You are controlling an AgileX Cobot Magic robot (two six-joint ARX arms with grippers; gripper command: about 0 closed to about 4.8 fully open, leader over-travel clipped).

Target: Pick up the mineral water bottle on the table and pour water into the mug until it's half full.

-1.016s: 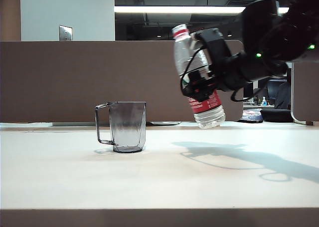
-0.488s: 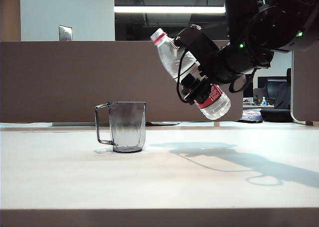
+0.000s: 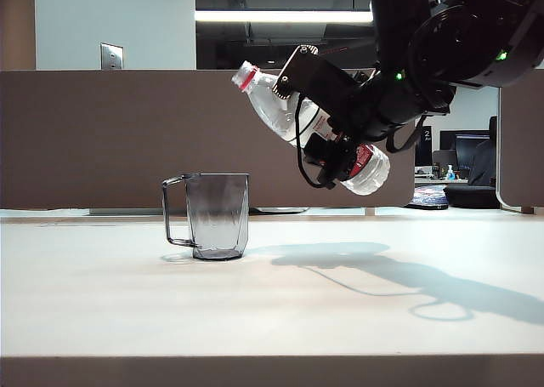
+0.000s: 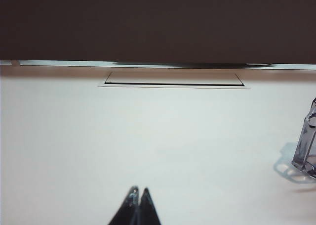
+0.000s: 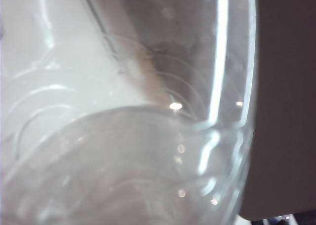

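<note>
I have the right gripper [image 3: 333, 140] up in the air over the table [image 3: 272, 302], right of centre in the exterior view. Its jaws are clamped around the mineral water bottle [image 3: 289, 115] at the labelled middle section. The bottle is tilted steeply, neck pointing up and to the left, base lower and to the right. The red neck ring sits above and slightly right of the mug [image 3: 218, 216], well clear of its rim; no water stream shows between them.

The mug stands upright on the table, left of centre, handle facing left. I cannot tell how much water, if any, is in it.

Right wrist view: filled almost wholly by the clear ribbed wall of the bottle [image 5: 128, 136], too close to make out fingers.

Left wrist view: the left gripper [image 4: 138, 195] is up in the air over bare tabletop [image 4: 148, 136], its two finger tips pressed together, holding nothing. An edge of the mug [image 4: 307, 146] shows at the side of that view, well apart from the tips. A thin rectangular panel [image 4: 173, 79] is set in the table near the far edge.
</note>
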